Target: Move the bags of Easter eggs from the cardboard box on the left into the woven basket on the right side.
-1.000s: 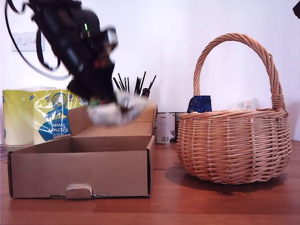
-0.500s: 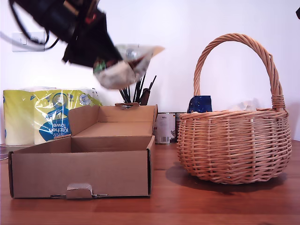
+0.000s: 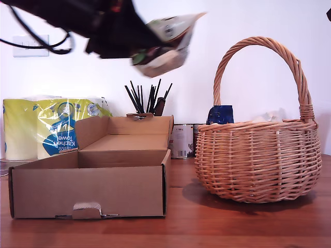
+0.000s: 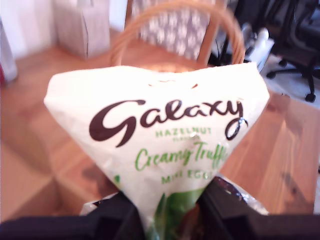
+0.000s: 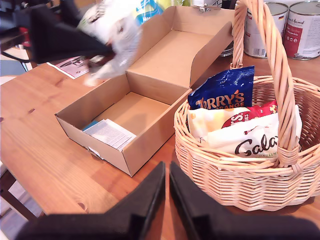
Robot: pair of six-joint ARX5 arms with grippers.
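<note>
My first gripper [image 4: 167, 202] is shut on a pale green-white Galaxy egg bag [image 4: 160, 135]. The exterior view shows that bag [image 3: 170, 36] high in the air, above the gap between the cardboard box [image 3: 88, 191] and the woven basket [image 3: 258, 160]. The basket [image 5: 240, 180] holds a dark blue bag [image 5: 225, 92], a red one [image 5: 250, 114] and another Galaxy bag [image 5: 250, 142]. In the box [image 5: 150, 145] lies only a flat white leaflet [image 5: 112, 134]. My second gripper [image 5: 166, 200] hangs shut and empty above the table, beside the basket.
A yellow-blue kitchen towel pack [image 3: 51, 129] stands behind the box at the exterior view's left. Metal tins [image 3: 182, 140] and a bunch of black sticks [image 3: 147, 98] sit behind, between box and basket. The basket's tall handle [image 3: 269, 44] arches over it.
My first gripper has lifted the Galaxy bag out of the box and swung it up and towards the exterior view's right, nearer the basket handle. Box and basket have not moved.
</note>
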